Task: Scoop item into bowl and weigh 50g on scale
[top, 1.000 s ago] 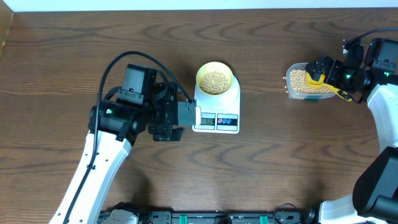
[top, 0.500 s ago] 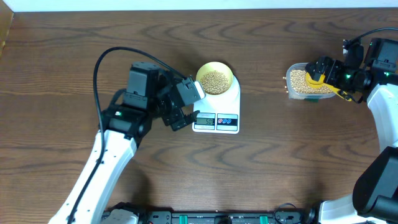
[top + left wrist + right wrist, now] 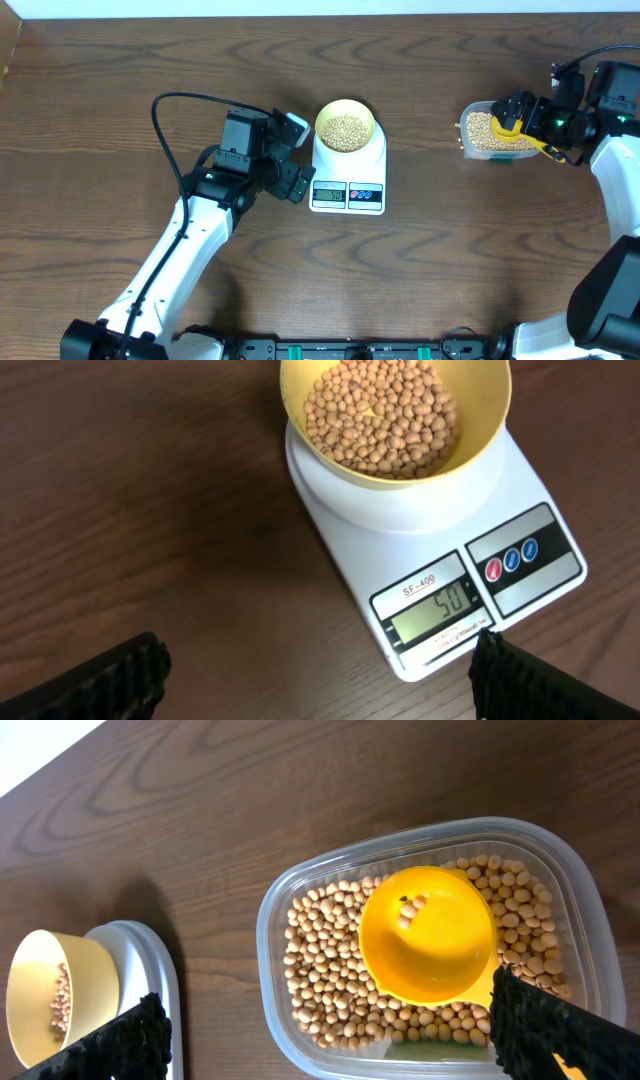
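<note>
The pale yellow bowl (image 3: 345,102) stands on the white scale (image 3: 372,165) and holds tan beans (image 3: 346,128). In the left wrist view the bowl (image 3: 492,438) with its beans (image 3: 385,415) sits on the scale (image 3: 345,550), whose display (image 3: 435,605) reads 50. My left gripper (image 3: 299,157) is open and empty just left of the scale; in its own view (image 3: 320,675) the fingers are wide apart. My right gripper (image 3: 515,112) is open (image 3: 330,1025) above the clear tub (image 3: 278,910) of beans (image 3: 320,970). The bowl (image 3: 35,980) shows at the left of that view.
A yellow handled scoop (image 3: 425,935) lies in the tub on the beans, with a few beans in it; its handle runs under my right finger. The tub (image 3: 467,132) stands at the right of the wooden table (image 3: 450,260). The left arm's black cable loops over the table's left side.
My left arm has swung its wrist from pointing at the scale's display side to sitting further back beside the scale's left edge. The right arm, scoop and bowl have not moved.
</note>
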Robot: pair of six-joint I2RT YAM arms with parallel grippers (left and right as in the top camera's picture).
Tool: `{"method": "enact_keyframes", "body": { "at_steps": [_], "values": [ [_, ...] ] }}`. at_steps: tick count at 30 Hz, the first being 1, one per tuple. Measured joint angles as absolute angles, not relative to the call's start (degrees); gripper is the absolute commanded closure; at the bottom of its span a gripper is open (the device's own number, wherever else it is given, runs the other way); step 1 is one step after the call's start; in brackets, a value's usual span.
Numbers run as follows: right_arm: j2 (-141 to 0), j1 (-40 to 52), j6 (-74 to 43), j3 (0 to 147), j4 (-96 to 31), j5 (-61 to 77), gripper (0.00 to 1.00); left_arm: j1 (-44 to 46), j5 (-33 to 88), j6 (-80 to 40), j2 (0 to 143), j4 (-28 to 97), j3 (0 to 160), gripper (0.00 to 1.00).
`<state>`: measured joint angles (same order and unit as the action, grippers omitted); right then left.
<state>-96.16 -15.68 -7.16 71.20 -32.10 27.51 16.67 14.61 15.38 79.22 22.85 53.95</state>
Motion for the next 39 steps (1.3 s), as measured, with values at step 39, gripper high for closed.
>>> {"method": "enact_keyframes", "body": {
  "at_steps": [39],
  "values": [
    [-96.16,-15.68,-7.16,71.20,-32.12,27.66,0.01,6.44,11.62,1.63,35.03,-26.96,1.17,0.02]
  ]
}}
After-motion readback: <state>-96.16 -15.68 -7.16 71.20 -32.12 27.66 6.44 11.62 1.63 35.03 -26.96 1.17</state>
